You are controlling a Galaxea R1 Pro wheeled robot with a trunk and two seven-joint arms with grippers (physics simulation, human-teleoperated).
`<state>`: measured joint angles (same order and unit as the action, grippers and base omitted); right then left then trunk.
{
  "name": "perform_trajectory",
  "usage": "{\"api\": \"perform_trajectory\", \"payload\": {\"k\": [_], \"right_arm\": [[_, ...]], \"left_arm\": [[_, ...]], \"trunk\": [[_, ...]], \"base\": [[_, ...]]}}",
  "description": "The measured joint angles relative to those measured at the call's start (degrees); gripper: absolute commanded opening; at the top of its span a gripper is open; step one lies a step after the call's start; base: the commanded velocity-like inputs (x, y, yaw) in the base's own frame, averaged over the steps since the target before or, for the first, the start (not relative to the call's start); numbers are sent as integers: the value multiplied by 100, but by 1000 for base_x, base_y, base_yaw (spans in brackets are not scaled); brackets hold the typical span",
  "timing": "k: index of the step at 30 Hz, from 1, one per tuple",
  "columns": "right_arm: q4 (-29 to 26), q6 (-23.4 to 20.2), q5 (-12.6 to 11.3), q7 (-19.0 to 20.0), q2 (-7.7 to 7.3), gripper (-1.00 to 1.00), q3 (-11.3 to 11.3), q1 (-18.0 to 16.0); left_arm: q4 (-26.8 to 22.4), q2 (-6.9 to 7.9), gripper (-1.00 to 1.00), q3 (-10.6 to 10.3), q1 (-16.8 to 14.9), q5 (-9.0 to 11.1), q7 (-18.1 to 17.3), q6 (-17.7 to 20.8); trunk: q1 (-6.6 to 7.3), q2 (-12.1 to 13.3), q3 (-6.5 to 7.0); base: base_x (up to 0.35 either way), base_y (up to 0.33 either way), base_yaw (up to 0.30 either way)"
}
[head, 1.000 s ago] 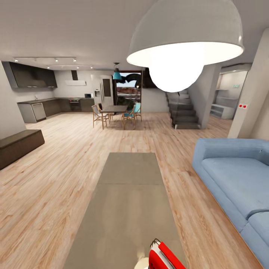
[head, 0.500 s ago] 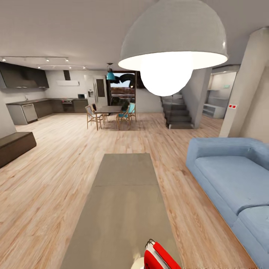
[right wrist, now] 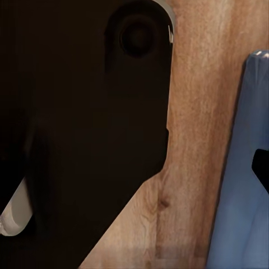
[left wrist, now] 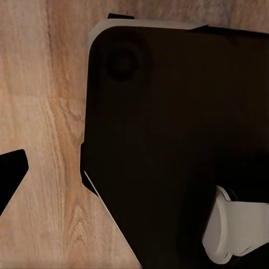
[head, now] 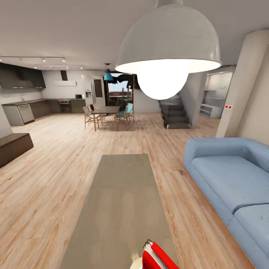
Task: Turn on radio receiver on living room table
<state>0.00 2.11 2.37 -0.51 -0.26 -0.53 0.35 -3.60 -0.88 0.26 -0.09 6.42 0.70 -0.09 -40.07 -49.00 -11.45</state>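
The red radio receiver (head: 157, 257) with a white side and thin wire handle stands at the near end of the table (head: 123, 194), cut off by the head view's lower edge. Its dial is hidden. The long grey-taupe table runs away from me across the living room's wood plank floor (head: 56, 179). My left gripper (left wrist: 134, 182) hangs over the floor beside my dark base; one black fingertip (left wrist: 11, 174) shows at the picture's edge. My right gripper (right wrist: 134, 168) hangs likewise, its fingertip (right wrist: 261, 168) over the blue sofa's edge. Both hold nothing.
A blue sectional sofa (head: 231, 179) lines the table's right side. A large white dome lamp (head: 166, 48) hangs overhead. A dark low bench (head: 13, 147) sits far left. The dining table with chairs (head: 106, 110), the kitchen and stairs (head: 173, 114) lie beyond. A pillar (head: 243, 86) stands right.
The whole head picture has shifted a little, so the camera has moved. The radio stays at the same spot on the table.
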Motion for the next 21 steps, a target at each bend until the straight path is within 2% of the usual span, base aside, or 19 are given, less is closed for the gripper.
{"api": "perform_trajectory", "payload": {"k": [21], "right_arm": [[0, 0, 0, 0, -6, 100, 0, 0]], "left_arm": [[0, 0, 100, 0, 0, 0, 9, 0]], "trunk": [[461, 842, 377]], "base": [[0, 0, 0]]}}
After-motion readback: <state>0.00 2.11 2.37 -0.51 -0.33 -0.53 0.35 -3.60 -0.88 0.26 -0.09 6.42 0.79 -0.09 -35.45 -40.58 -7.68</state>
